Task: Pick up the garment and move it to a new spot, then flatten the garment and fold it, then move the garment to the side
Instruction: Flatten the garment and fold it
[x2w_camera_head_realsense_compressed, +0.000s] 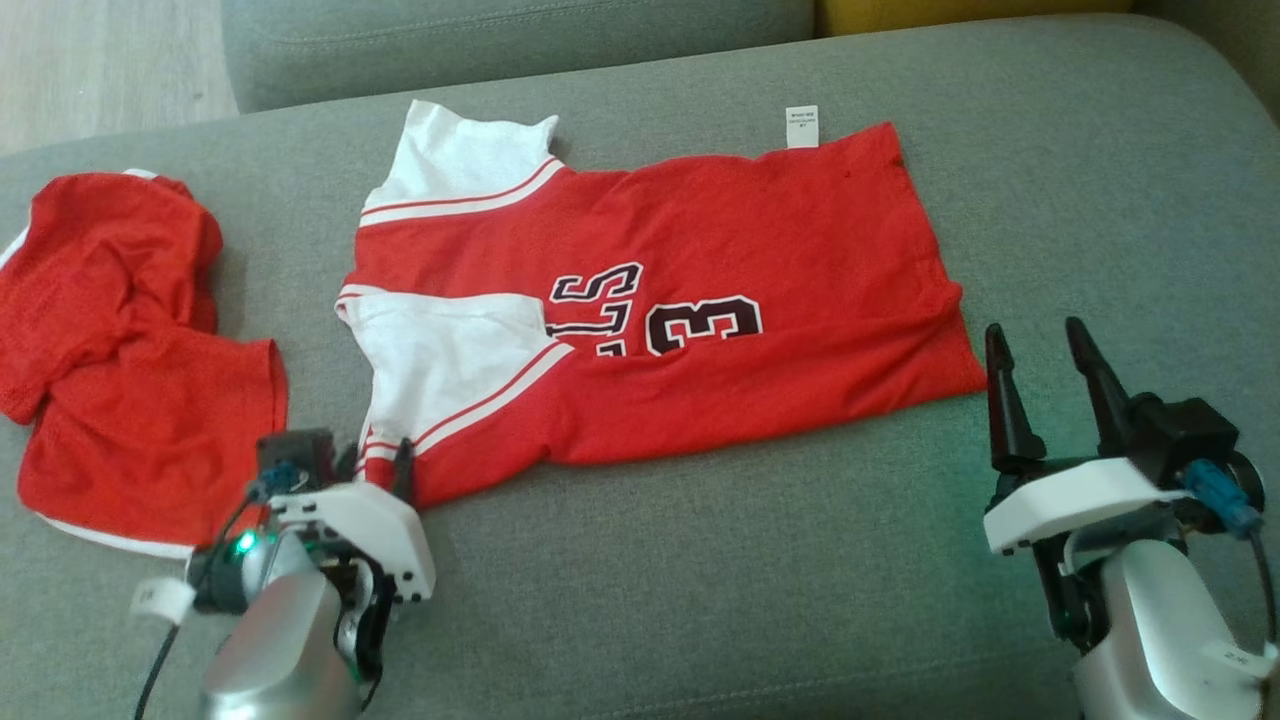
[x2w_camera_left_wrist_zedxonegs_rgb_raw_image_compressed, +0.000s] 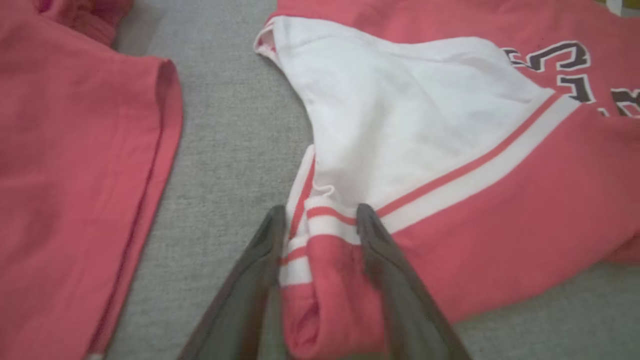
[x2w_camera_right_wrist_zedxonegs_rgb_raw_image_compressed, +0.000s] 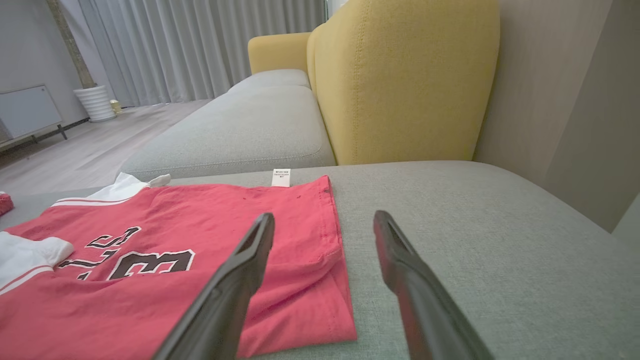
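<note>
A red-and-white short-sleeved sports jersey (x2w_camera_head_realsense_compressed: 700, 260) is lying spread across the grey woven sofa seat (x2w_camera_head_realsense_compressed: 700, 580), with the left gripper (x2w_camera_left_wrist_zedxonegs_rgb_raw_image_compressed: 320, 217) working at its corner.

The jersey is resting sideways, with its white sleeves toward the robot's left, its black-and-white number facing up and a small white label (x2w_camera_head_realsense_compressed: 802, 126) sticking out at the far edge. The left gripper's dark fingers are standing apart, straddling a rolled, striped fold at the jersey's near-left corner. They seem to be brushing the cloth, though a firm pinch is hard to confirm. The right gripper (x2w_camera_head_realsense_compressed: 1035, 335) is hovering with its fingers spread wide and nothing between them, just beside the jersey's near-right hem. A crumpled pair of red mesh shorts (x2w_camera_head_realsense_compressed: 120, 330) is lying to the left, close to the jersey but apart from it.
</note>
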